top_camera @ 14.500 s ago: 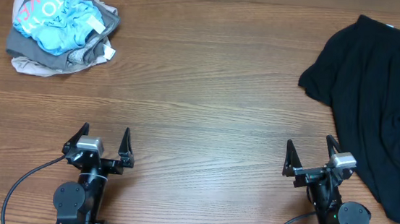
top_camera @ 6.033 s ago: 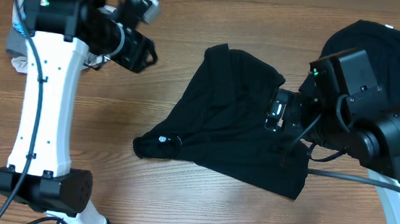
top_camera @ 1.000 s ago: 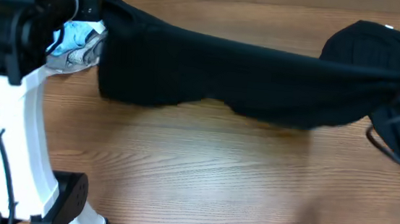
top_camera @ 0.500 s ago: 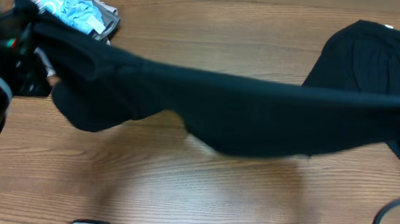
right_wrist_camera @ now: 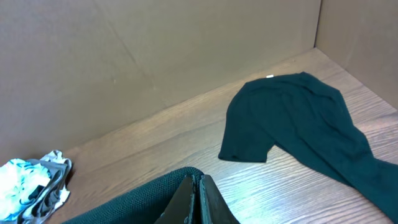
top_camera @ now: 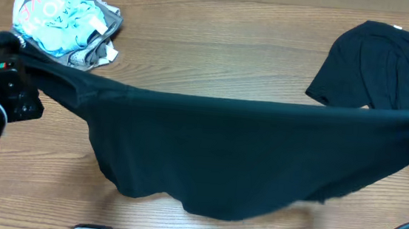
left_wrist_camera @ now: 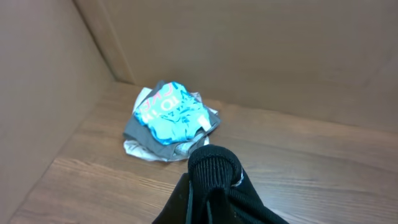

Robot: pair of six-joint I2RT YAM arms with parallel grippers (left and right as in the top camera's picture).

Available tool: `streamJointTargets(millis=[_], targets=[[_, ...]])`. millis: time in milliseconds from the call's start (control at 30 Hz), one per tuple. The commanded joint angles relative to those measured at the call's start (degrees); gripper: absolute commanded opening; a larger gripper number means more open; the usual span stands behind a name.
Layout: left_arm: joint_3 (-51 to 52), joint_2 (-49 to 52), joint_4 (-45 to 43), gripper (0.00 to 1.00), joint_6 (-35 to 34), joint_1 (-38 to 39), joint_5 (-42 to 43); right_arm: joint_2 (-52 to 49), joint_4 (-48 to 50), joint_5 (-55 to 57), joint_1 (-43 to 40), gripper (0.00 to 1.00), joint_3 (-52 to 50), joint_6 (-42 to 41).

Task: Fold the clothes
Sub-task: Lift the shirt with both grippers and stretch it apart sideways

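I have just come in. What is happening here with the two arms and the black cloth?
Both arms hold one black shirt stretched wide above the wooden table. The left gripper is shut on one end, the right gripper on the other, and the cloth sags between them. No fold is made yet. A second black shirt lies at the far right; a light-blue, grey and beige bundle sits at the far left.

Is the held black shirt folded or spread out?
Spread: the held black shirt stretches between the left gripper and right gripper, unfolded.
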State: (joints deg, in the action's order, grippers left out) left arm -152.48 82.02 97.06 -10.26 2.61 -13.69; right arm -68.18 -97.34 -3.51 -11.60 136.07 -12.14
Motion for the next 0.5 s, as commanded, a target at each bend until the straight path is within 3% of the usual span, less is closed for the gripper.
streamJointTargets(millis=[0,467], targets=[[1.68,2.47,-0.39,0.04,-2.73,-0.35,-4.92,-2.99,0.37,0.94,-0.42,0.04,-3.1,0.17],[2.34,31.56,-5.84,0.04,-3.43,-0.35,2.49,-24.9,8.96,-2.1,0.81,0.04,-11.87,2.19]])
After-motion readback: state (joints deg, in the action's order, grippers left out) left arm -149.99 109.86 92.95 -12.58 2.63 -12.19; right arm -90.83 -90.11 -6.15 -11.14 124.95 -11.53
